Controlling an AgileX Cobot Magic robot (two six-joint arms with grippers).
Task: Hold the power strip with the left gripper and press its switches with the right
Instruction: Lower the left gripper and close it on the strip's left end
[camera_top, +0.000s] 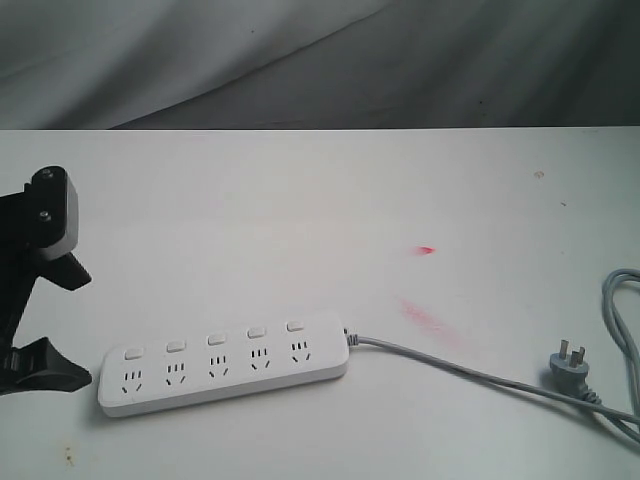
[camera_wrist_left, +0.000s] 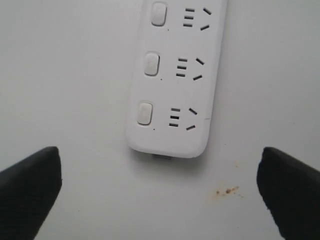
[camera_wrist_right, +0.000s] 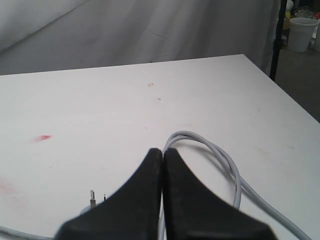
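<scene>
Power strip (camera_top: 225, 362) lay flat on the surface (camera_top: 300, 220), unheld. Left tool (camera_top: 78, 328) sat just off the strip's cordless end, jaws wide, gripping nothing. Right tool (camera_wrist_right: 163, 155) was pinched closed, well out past the strip's cord (camera_top: 450, 368) end, over the plug (camera_top: 572, 365). Risks: pressing the switches (camera_top: 216, 339) before the clamp lands would skid the strip. The right tool could also snag the cord loop on its way in.

It looked like a test room or lab, not a home. A plain white table (camera_top: 300, 200) had red marks (camera_top: 426, 250) and small stains on it. A grey cloth (camera_top: 300, 60) hung behind it. A white cup (camera_wrist_right: 302, 34) stood off to the side by a black pole (camera_wrist_right: 277, 40).
</scene>
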